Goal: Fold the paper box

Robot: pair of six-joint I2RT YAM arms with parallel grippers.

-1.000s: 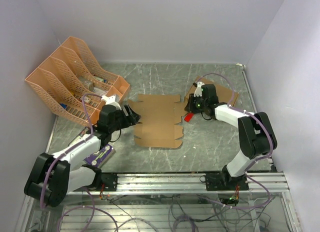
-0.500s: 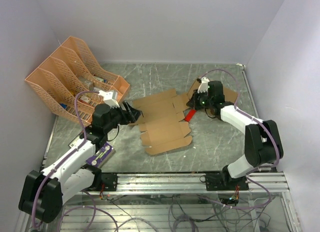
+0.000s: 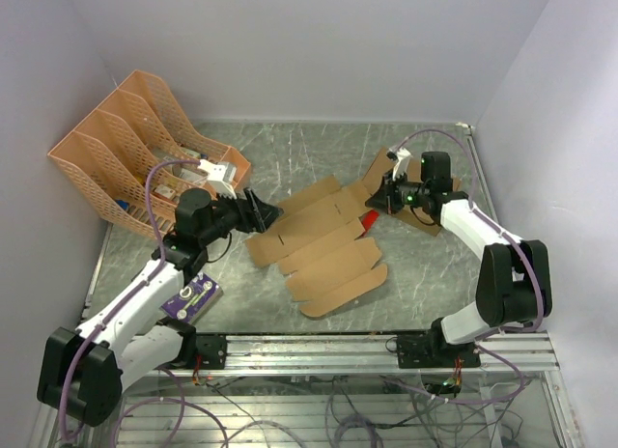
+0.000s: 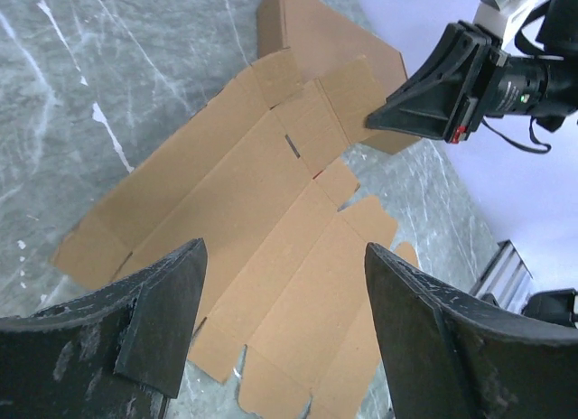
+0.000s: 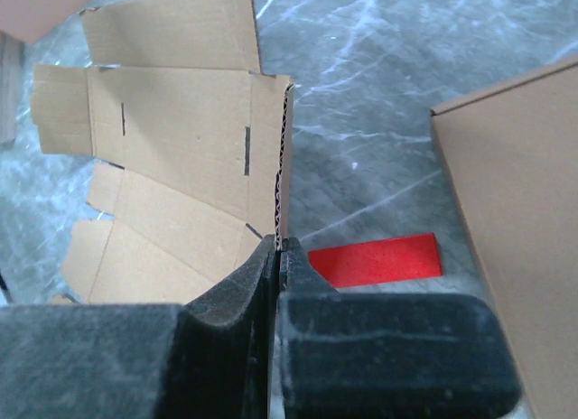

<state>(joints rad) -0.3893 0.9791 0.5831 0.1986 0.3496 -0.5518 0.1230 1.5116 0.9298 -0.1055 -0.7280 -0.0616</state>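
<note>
Though flat, slotted brown paper box [image 3: 319,247]

The black two-finger left gripper [image 3: 265,214] is spread wide near the desk's middle; the right gripper [image 3: 377,204] is clamped tight toward the far-right corner.

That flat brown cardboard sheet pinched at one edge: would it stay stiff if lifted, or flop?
Probably floppy: the paper box is a thin sheet cut with flaps and creases, so its panels would likely hinge and sag. It looks light; the right gripper pinches just one edge. On the smooth table it should slide easily.
</note>
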